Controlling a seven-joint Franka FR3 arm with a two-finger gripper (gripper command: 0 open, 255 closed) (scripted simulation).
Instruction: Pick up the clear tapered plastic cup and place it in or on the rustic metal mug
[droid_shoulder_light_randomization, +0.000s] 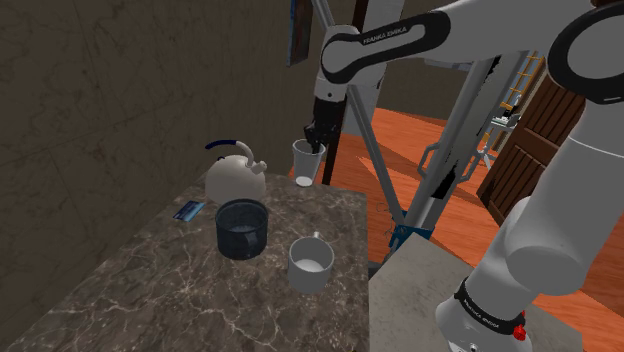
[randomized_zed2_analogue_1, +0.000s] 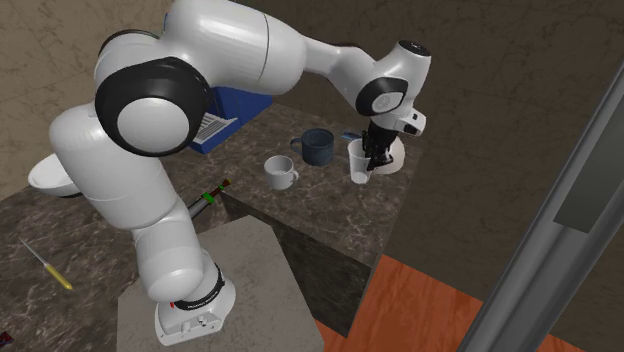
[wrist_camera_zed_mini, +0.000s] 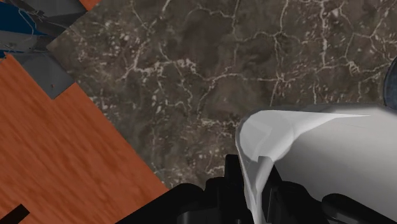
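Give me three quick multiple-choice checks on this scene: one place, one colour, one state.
1. Where does the pale mug stand?
A) on the marble countertop beside the dark blue cup
B) inside that cup
C) on the floor

2. What colour is the handle of the kettle?
A) red
B) dark blue
C) yellow

3. The end effector is:
A) open over the mug
B) shut on nothing
C) shut on the clear cup

Answers: 1 A, the mug sits upright on the stone next to the dark cup. 2 B, the arched handle is navy. 3 C, the wrist view shows it clasping the cup's wall.
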